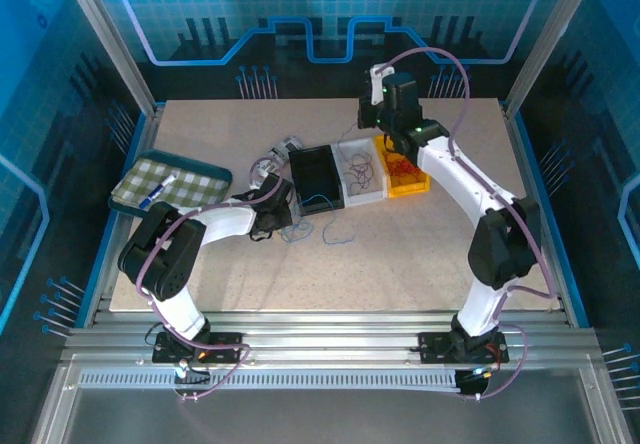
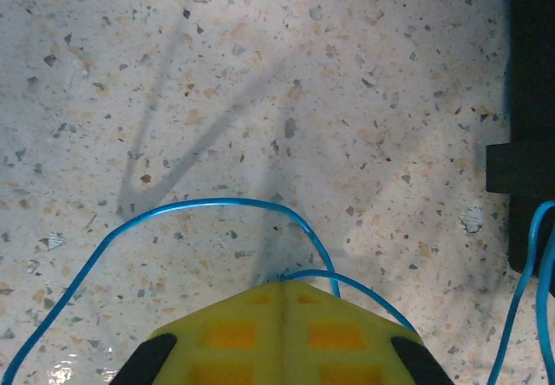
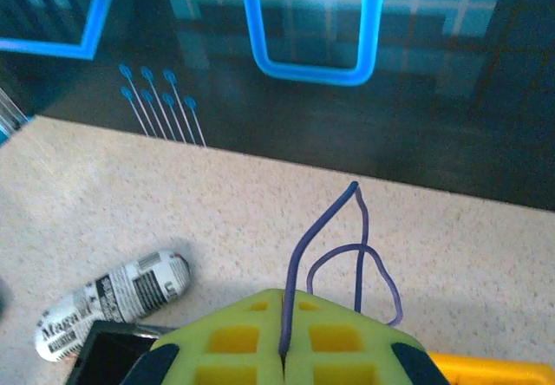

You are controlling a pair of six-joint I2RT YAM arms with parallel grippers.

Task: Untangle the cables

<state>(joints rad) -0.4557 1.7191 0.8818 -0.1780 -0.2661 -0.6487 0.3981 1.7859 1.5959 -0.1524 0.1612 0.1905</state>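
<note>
A: The left gripper (image 2: 283, 286), how does it stand?
B: Pressed together, with a blue cable (image 2: 208, 203) coming out at its tips. The loop lies on the speckled table (image 2: 260, 73) just ahead, and the black bin (image 2: 531, 99) is to its right.
A: And the right gripper (image 3: 284, 298)?
B: Clamped on a dark purple cable (image 3: 297, 264), which rises from between the fingers and curls ahead. A newsprint-patterned roll (image 3: 113, 303) lies to its left, and an orange bin (image 3: 494, 369) is at its lower right.

A thin blue wire (image 2: 208, 202) lies in loose loops on the speckled table (image 2: 260, 73), one strand pinched in the closed left jaws. A thin purple wire (image 3: 299, 259) loops up from the closed right jaws. Curly dark wires (image 1: 362, 172) lie in a white bin (image 1: 368, 198), and red wires (image 1: 403, 168) in a yellow bin (image 1: 410, 190).
</note>
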